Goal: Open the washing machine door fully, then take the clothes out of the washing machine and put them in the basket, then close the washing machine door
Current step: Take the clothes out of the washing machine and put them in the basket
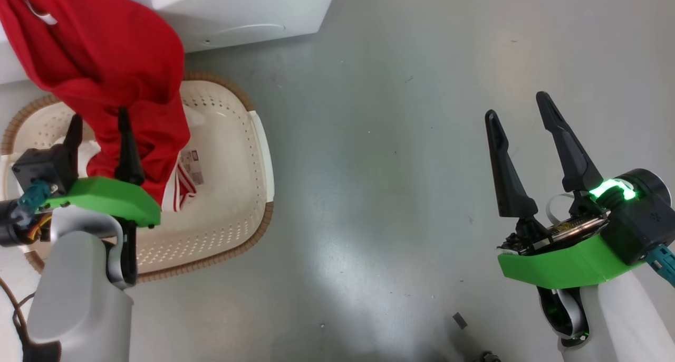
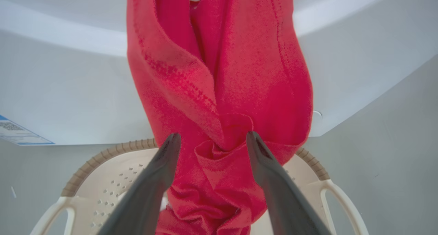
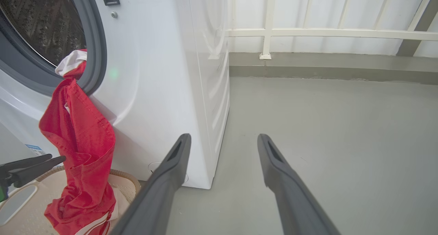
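Red clothes [image 1: 105, 61] hang down in front of the washer [image 1: 237, 13] into the basket [image 1: 232, 193], their striped end low inside it. The left gripper [image 1: 98, 116] is over the basket with its fingers spread, one dark finger against the cloth. The right gripper [image 1: 517, 106] hovers well apart over the grey floor [image 1: 395, 167], its fingers spread too.

You get bright, even light in all three views. The grey floor [image 1: 369, 277] has a soft pale shine on it, maybe from a lamp above. Shadows are faint. The washing machine [image 3: 154, 91] is glossy, with a small green glow on its front. A green light [image 1: 611, 189] glows on the right gripper [image 1: 517, 105]. In your wrist views lines bend near the edges, and the close dark fingers [image 2: 150, 187] look a bit soft.
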Controlling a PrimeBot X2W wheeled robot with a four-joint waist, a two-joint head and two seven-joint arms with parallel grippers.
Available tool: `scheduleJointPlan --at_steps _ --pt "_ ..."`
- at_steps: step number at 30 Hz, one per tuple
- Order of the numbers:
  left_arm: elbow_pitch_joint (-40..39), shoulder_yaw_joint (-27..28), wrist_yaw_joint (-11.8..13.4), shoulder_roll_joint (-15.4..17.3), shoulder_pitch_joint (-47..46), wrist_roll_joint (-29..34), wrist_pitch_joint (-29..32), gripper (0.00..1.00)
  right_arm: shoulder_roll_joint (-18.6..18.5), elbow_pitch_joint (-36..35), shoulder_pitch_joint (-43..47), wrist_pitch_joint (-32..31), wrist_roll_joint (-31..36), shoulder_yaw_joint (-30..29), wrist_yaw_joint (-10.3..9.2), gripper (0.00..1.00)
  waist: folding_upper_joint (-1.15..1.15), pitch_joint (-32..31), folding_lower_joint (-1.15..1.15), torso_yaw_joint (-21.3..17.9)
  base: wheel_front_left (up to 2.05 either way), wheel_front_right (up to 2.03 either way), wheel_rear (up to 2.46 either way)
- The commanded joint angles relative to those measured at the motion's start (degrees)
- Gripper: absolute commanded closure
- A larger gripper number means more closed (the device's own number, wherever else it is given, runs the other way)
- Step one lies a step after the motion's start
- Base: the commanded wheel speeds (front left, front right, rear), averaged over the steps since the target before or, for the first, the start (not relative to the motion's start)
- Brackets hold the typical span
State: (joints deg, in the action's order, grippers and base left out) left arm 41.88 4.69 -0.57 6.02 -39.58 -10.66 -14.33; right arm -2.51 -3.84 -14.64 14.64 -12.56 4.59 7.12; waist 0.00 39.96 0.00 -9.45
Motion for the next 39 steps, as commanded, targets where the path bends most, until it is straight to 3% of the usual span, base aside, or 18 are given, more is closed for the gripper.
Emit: scheduleJointPlan --at_steps 1,16,30,39 --pt "-2.88 1.51 -0.43 1.12 2.72 0.77 -0.67 0.00 -0.37 -1.31 0.74 0.36 -0.46 1.05 0.36 0.00 0.00 -0.07 0.00 0.22 0.00 0.00 0.00" --pt "-32.29 -0.05 0.22 -2.63 16.16 2.69 -0.67 0.00 -0.37 -2.00 1.21 0.36 0.02 0.45 0.36 0.00 0.00 -0.69 0.00 1.42 0.00 0.00 0.00" --pt "-47.48 -3.91 6.67 -3.10 27.32 2.20 -0.67 0.00 -0.37 -2.29 1.43 0.36 -0.13 -0.64 0.36 0.00 0.00 -1.18 0.00 2.39 0.00 0.00 0.00" --pt "-52.21 -5.93 9.69 -3.12 31.24 1.57 -0.67 0.00 -0.37 -2.45 1.80 0.36 0.11 -0.95 0.36 0.00 0.00 -1.45 0.00 3.24 0.00 0.00 0.00"
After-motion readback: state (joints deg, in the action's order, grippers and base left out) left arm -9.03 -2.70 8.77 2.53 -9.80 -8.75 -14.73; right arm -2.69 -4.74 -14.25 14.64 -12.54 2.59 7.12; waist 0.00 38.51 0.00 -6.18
